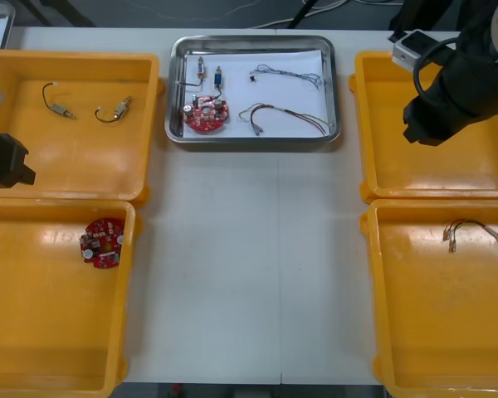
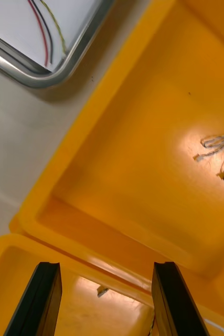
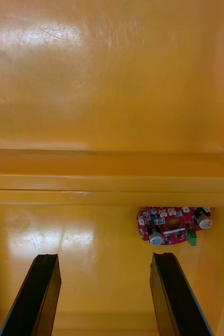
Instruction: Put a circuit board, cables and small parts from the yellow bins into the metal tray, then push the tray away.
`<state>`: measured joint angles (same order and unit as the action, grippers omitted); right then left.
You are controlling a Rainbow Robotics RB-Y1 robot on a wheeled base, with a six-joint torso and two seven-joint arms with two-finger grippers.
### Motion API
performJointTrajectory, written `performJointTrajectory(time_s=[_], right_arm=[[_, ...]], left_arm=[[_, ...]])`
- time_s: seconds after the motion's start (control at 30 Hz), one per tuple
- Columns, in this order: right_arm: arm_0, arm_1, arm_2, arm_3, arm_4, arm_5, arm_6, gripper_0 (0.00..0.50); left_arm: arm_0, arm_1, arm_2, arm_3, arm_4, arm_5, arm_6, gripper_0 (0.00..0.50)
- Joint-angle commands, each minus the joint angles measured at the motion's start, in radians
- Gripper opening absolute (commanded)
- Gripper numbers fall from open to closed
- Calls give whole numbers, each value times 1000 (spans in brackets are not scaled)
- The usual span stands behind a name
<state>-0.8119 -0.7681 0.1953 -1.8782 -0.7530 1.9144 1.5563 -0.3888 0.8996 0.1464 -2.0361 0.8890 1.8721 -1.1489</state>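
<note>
The tray (image 1: 257, 142) sits at upper centre of the front view and holds a board (image 1: 206, 114), small parts (image 1: 209, 76) and cables (image 1: 286, 116). Loading looks about done, so I judge the step in hand to be the turn from filling to pushing, unless one more piece is wanted.

The left hand (image 3: 104, 257) hangs at the left edge of the front view, near where the two left bins meet. Its fingers stand wide apart with nothing between them. A spare board (image 3: 172, 226) lies just ahead of one finger, in the lower-left bin (image 1: 50, 332).

The right hand (image 2: 104, 265) is at upper right, over the upper-right bin (image 1: 432, 174), its fingers likewise spread and empty. A pale cable (image 2: 219, 152) lies well beyond them in that bin.

The push calls for a hand to cross to the tray's near rim and drop to table (image 1: 249, 265) level. It should then press squarely toward the top of the frame, centrally enough that the tray does not swivel.
</note>
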Motion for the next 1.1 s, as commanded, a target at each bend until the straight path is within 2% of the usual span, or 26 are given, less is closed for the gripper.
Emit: performJointTrajectory(time_s=[0.03, 0.37, 0.6, 0.87, 1.1], right_arm=[[60, -74, -73, -36, -5, 5, -102, 500], [209, -111, -212, -59, -3, 5, -294, 500], [330, -112, -338, -110, -19, 5, -312, 500], [487, -80, -447, -208, -31, 5, -348, 500], [543, -45, -490, -234, -23, 5, -367, 500]], left_arm=[[14, 39, 30, -10, -9, -8, -66, 500], [14, 39, 30, -10, -9, -8, -66, 500], [14, 39, 30, -10, -9, -8, -66, 500], [14, 39, 30, -10, -9, -8, -66, 500], [14, 39, 30, -10, -9, -8, -66, 500]])
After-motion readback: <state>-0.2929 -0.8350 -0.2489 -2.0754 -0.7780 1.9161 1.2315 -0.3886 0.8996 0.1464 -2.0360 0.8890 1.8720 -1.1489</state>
